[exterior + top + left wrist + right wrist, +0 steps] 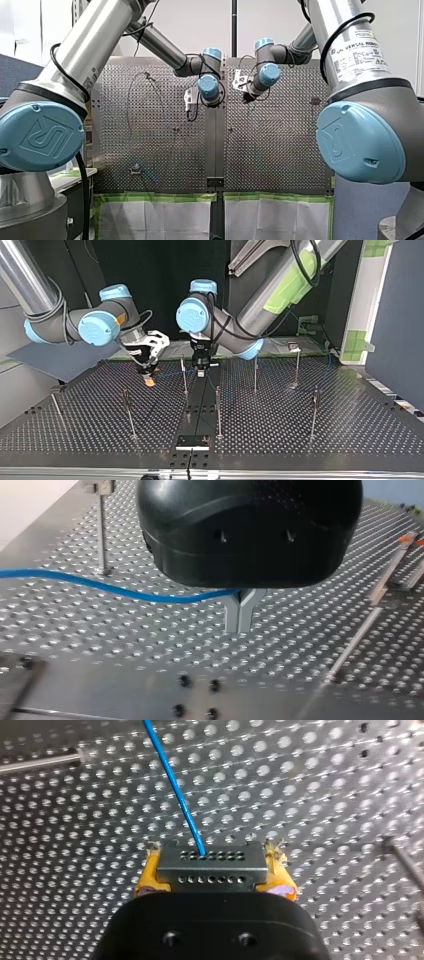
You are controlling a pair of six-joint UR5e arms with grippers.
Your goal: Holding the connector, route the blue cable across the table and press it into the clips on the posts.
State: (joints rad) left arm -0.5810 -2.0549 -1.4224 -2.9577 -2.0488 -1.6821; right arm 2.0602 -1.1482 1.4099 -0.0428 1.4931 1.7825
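In the right wrist view my right gripper (212,872) is shut on a small metal connector (211,860) with rows of holes, held between its yellow pads (149,876). The blue cable (175,785) leaves the connector and runs ahead over the perforated table. In the left wrist view my left gripper (240,616) has its metal fingers shut, with the blue cable (110,587) pinched where they meet. In the top view my right gripper (149,381) hangs low at the left of centre, and my left gripper (200,373) is just beside a thin post (184,376).
Several thin upright posts stand on the table (310,450), among them one (255,374) behind and one (218,412) in front of my left gripper. A black plate (192,441) lies at the near middle edge. Green-taped panels stand at the top view's right.
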